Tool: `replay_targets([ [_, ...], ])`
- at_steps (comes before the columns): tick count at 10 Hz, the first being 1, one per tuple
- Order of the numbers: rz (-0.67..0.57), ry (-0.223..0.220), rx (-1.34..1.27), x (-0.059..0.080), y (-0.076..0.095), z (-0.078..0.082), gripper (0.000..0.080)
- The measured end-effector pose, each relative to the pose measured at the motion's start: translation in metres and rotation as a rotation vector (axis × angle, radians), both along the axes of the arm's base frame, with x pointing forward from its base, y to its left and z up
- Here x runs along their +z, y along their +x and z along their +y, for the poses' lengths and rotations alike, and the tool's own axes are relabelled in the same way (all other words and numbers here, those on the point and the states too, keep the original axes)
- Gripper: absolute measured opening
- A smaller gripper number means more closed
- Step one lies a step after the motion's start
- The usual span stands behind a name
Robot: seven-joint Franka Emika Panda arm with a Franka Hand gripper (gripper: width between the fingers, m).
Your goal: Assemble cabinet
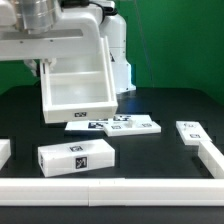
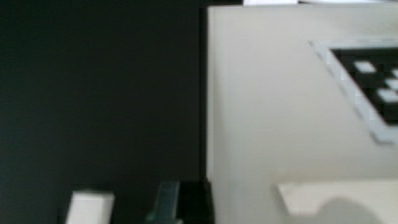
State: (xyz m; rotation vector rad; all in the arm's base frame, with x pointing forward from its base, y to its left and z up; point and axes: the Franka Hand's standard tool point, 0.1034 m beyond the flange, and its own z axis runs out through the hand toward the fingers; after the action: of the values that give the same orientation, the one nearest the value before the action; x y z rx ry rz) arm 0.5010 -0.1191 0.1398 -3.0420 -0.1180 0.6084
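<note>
The cabinet [image 1: 75, 92], a large hollow white box with a tag on its front lip, is held up, tilted, over the middle left of the black table. The white arm [image 1: 55, 30] holds it by its left wall, which hides my fingertips in the exterior view. In the wrist view the gripper [image 2: 185, 205] is shut, with a dark finger [image 2: 169, 203] just beside the straight edge of a broad white face [image 2: 267, 120] that bears a tag. The jaws pinch the cabinet's thin wall.
The marker board [image 1: 112, 124] lies in front of the cabinet. A long white block [image 1: 77, 157] with two tags lies nearer the front. A small tagged white part [image 1: 192, 131] lies at the exterior view's right. A low white wall [image 1: 110, 190] borders the front and right.
</note>
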Motion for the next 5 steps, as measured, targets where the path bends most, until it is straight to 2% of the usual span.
replay_targets([
  [1,-0.094,0.008,-0.01,-0.001,0.001,0.021,0.0031],
  [2,-0.158,-0.011,-0.026,-0.002,0.008,0.039,0.0031],
  [3,-0.217,-0.02,-0.018,-0.003,0.016,0.045,0.0031],
  [5,-0.339,-0.023,-0.014,-0.005,0.018,0.041,0.0031],
])
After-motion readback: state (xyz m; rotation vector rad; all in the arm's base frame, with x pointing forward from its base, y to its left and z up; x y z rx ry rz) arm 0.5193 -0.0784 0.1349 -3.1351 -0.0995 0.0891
